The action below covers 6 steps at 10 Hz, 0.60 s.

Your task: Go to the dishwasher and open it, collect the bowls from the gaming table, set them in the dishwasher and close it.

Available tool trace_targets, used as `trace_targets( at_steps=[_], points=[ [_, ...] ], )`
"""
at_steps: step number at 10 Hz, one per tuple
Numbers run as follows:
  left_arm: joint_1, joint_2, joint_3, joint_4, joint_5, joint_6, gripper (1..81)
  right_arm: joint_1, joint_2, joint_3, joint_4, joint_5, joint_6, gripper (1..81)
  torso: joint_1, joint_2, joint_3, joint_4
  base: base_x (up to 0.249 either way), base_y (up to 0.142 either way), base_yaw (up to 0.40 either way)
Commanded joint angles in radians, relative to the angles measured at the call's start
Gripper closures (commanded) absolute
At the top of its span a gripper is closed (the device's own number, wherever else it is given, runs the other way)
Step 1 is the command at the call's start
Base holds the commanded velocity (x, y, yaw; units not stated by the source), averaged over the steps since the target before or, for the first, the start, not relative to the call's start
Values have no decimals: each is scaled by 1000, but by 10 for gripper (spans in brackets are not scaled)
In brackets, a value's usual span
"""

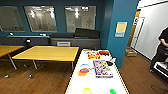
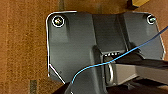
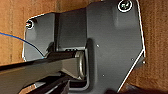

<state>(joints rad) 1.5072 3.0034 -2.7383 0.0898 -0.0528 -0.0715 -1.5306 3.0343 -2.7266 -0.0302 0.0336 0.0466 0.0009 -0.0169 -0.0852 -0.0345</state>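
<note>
— White top, yellow edge: is that the gaming table [image 1: 98,85]?

— Yes, straight ahead of my head camera. The two bowls sit on its near end, the yellow-green bowl [image 1: 87,91] beside the bright green bowl [image 1: 112,91], apart. Beyond them on the table lie the board-game boxes [image 1: 102,68].

— Your grippers?

— I cannot tell whether either is released or clenched; my wrist cameras look down on wooden floor [image 2: 22,45].

— Anything else near the table?

— A wooden-topped table [image 1: 48,53] just beside it, a person [image 1: 162,50] well apart on the other side.

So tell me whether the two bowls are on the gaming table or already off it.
On it. The yellow-green bowl and the bright green bowl both sit on the gaming table at its near end, apart from each other.
</note>
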Motion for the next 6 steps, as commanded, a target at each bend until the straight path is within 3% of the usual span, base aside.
trace_targets(
  at_steps=[1, 4, 6],
  points=[
    [-37, 2, 0, 4, 48, 6, 10, 34, -115, 184, 12, -43, 6, 10, 0, 0, 0, 0, 0, 0, 0],
    [-35, -50, 53, -1, 24, -5, 10, 17, -364, 557, 15, 46, 12, 10, 0, 0, 0, 0, 0, 0, 0],
    [-34, -162, 243, 2, 22, -5, 10, 26, -517, 758, 25, 48, 15, 10, 0, 0, 0, 0, 0, 0, 0]
  ],
)
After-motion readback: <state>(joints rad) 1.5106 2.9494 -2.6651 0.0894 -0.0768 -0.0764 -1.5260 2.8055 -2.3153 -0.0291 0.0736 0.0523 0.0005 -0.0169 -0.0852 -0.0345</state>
